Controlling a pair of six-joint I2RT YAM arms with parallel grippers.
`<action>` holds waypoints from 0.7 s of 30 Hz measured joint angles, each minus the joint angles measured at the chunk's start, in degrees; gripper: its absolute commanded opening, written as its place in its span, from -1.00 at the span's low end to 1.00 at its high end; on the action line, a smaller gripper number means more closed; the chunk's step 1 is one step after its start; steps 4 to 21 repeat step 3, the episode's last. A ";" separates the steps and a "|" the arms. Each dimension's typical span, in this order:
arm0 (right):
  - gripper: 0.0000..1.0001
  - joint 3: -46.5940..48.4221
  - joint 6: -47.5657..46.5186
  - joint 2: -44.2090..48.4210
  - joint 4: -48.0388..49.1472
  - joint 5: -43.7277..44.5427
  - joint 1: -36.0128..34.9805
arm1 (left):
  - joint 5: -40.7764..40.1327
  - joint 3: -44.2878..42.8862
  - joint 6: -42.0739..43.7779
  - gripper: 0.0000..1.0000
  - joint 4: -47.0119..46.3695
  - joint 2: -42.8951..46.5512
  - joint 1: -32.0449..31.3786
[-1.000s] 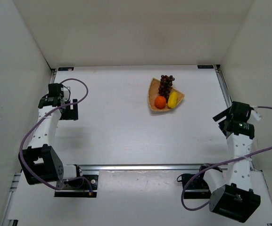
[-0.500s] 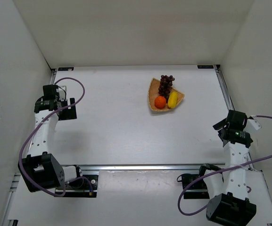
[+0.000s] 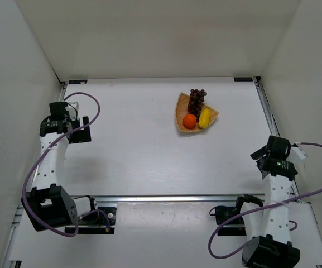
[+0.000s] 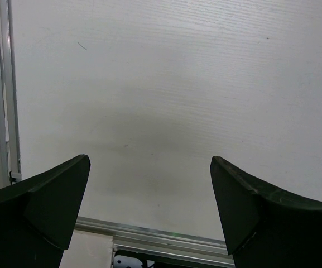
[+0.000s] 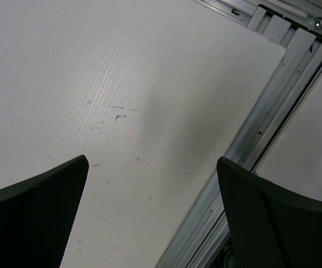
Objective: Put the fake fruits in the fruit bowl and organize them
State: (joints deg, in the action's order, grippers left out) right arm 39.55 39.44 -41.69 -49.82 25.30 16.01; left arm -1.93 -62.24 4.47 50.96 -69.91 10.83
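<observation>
The tan fruit bowl [image 3: 183, 109] sits at the back middle-right of the table. In it lie the orange [image 3: 190, 121], the yellow lemon-like fruit [image 3: 205, 118] and the dark purple grapes [image 3: 196, 100]. My left gripper [image 3: 82, 130] is open and empty at the far left of the table, well away from the bowl. My right gripper [image 3: 259, 156] is open and empty near the right edge, in front of the bowl. Both wrist views show only bare table between the left fingers [image 4: 49, 206] and the right fingers [image 5: 32, 218].
White walls close in the table at the back and on both sides. Metal rails run along the right edge [image 3: 265, 106] and the near edge [image 3: 166, 197]. The rail also shows in the right wrist view [image 5: 261, 123] and the left wrist view [image 4: 161, 237].
The left gripper has barely moved, while the right arm has drawn back toward its base: the right gripper moved toward the near edge. The fruits and bowl have not moved.
</observation>
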 measured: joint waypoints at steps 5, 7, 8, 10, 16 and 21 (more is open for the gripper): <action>1.00 0.00 0.00 0.04 0.00 0.00 0.00 | 0.66 0.02 0.13 1.00 0.02 0.09 0.00; 1.00 0.00 0.00 0.04 0.00 0.00 0.00 | 0.66 0.02 0.13 1.00 0.02 0.09 0.00; 1.00 0.00 0.00 0.04 0.00 0.00 0.00 | 0.66 0.02 0.13 1.00 0.02 0.09 0.00; 1.00 0.00 0.00 0.04 0.00 0.00 0.00 | 0.66 0.02 0.13 1.00 0.02 0.09 0.00; 1.00 0.00 0.00 0.04 0.00 0.00 0.00 | 0.66 0.02 0.13 1.00 0.02 0.09 0.00; 1.00 0.00 0.00 0.04 0.00 0.00 0.00 | 0.66 0.02 0.13 1.00 0.02 0.09 0.00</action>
